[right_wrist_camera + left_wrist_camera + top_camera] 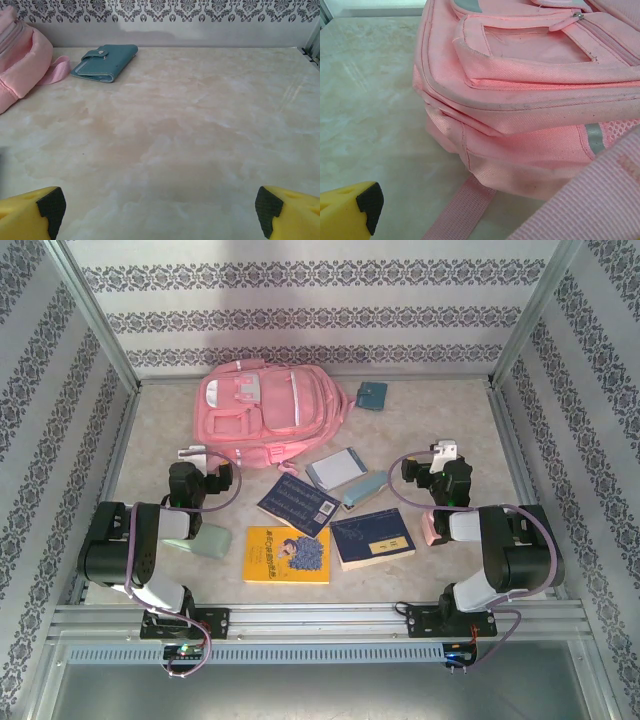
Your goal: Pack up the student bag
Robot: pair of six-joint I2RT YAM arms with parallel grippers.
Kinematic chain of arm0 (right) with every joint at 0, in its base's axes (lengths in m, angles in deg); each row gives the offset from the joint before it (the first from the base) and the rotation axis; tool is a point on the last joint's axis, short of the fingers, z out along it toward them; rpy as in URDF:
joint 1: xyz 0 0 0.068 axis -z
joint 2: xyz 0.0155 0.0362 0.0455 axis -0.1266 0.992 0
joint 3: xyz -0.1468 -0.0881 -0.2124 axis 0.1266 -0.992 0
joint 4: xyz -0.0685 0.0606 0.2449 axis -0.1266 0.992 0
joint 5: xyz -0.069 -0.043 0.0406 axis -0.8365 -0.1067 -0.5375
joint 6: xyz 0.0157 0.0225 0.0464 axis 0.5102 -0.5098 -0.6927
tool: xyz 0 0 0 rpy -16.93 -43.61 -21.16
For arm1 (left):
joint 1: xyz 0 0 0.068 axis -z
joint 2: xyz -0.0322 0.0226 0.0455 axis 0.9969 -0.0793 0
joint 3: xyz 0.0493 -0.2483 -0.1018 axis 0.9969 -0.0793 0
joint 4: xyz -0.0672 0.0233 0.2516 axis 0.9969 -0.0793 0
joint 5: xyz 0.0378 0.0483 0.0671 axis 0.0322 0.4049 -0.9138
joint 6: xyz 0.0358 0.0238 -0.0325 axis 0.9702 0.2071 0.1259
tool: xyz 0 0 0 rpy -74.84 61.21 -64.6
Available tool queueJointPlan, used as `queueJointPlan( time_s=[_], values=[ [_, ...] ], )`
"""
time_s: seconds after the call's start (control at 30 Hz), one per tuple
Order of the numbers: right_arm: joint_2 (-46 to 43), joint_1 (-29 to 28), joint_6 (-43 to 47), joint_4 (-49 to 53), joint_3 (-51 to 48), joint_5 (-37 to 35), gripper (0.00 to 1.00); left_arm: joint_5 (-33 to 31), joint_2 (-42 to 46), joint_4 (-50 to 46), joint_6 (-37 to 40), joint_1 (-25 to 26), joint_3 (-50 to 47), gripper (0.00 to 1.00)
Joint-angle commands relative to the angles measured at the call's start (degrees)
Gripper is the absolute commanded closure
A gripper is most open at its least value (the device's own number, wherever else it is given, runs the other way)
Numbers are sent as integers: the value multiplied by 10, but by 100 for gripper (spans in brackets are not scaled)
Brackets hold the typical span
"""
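The student bag (pixel 268 410) is a large pink backpack with white trim, lying flat at the back left of the table with its front pockets up. My left gripper (pixel 195 453) hovers just in front of its near edge and is open. In the left wrist view the bag's bottom corner (pixel 520 115) looms close. One yellow finger (pixel 350 212) shows at the lower left, and a thin pink strap (pixel 462 210) lies on the table beside it. A wide pink strap (pixel 590 200) hides the other finger. My right gripper (pixel 160 212) is open over bare table (pixel 190 130), with nothing between its fingers.
A small teal pouch (pixel 371 394) lies right of the bag. Between the arms lie a white-blue notebook (pixel 336 468), a teal case (pixel 365 489), two dark blue books (pixel 299 504) (pixel 372 538) and a yellow book (pixel 288 555). A mint item (pixel 205 540) sits by the left arm, a pink one (pixel 432 530) by the right.
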Motion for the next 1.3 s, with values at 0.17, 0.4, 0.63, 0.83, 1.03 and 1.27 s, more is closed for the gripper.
queueJointPlan(
  time_s=[0.17, 0.4, 0.63, 0.83, 1.03, 1.27],
  values=[
    [0, 1, 5, -21, -3, 9, 2, 6, 4, -4, 4, 4, 5, 1],
    [0, 1, 4, -20, -2, 8, 2, 14, 6, -5, 8, 4, 4, 1],
    [0, 1, 4, -20, -2, 8, 2, 8, 6, -5, 10, 7, 4, 1],
    [0, 1, 5, -20, -2, 8, 2, 10, 6, -6, 8, 6, 5, 1],
    [0, 1, 4, -20, -2, 8, 2, 21, 46, -51, 16, 7, 13, 1],
    [0, 2, 4, -19, -1, 8, 2, 38, 229, -227, 22, 25, 30, 0]
  ],
)
